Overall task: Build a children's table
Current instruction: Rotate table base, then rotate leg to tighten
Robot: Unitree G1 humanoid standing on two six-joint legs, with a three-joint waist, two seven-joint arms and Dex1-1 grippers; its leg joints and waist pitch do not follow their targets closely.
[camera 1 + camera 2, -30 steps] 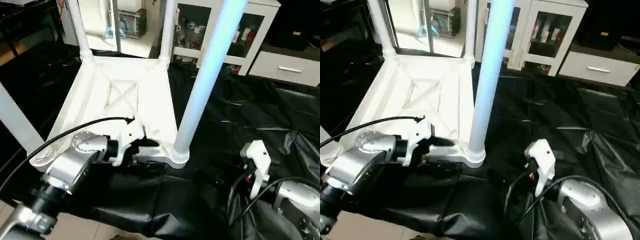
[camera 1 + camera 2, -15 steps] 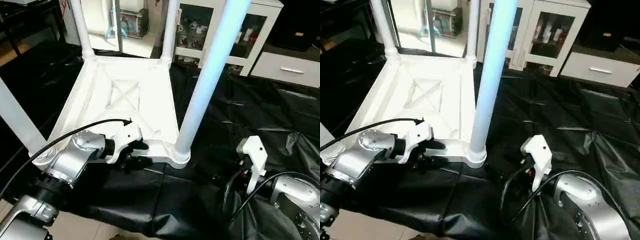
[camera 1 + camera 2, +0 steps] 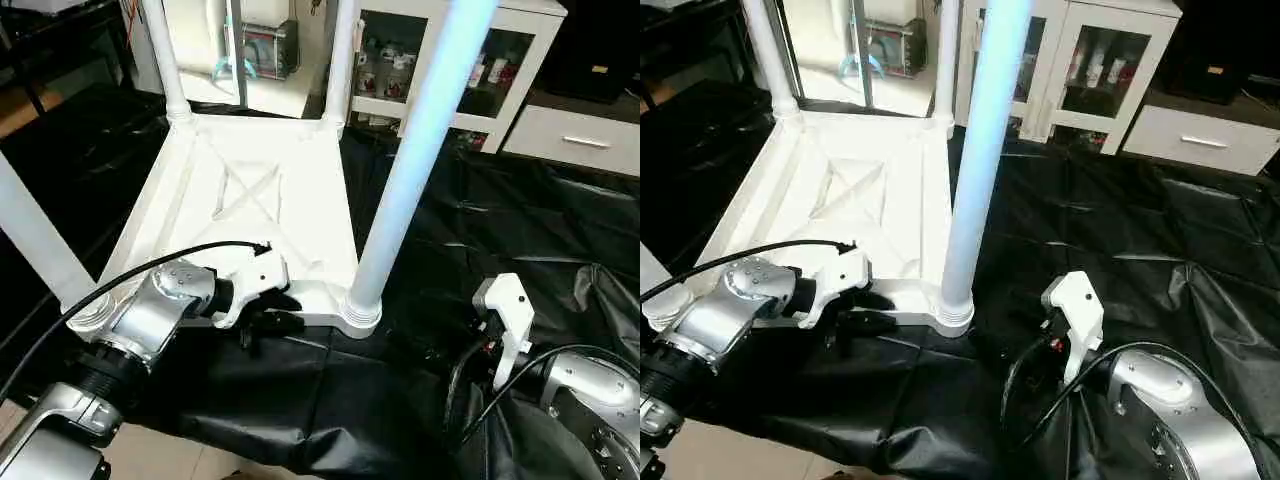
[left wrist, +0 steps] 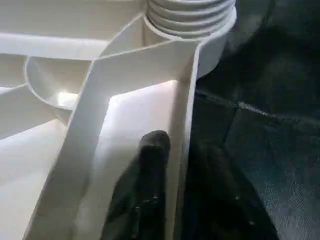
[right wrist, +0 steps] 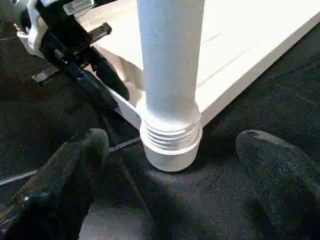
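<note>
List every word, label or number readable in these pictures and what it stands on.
No text can be read.
Sticker on the left end effector: small dark print, too blurred to read.
Items in the cabinet: any labels are too small to read.
Table and legs: plain white, no marks.

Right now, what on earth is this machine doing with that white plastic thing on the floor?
It is assembling a children's table. The white plastic rectangular top lies upside down on a black plastic sheet, with long white tube legs standing in its corner sockets. The left gripper straddles the top's near rim, one finger inside. The right gripper waits open, facing the nearest leg.
</note>
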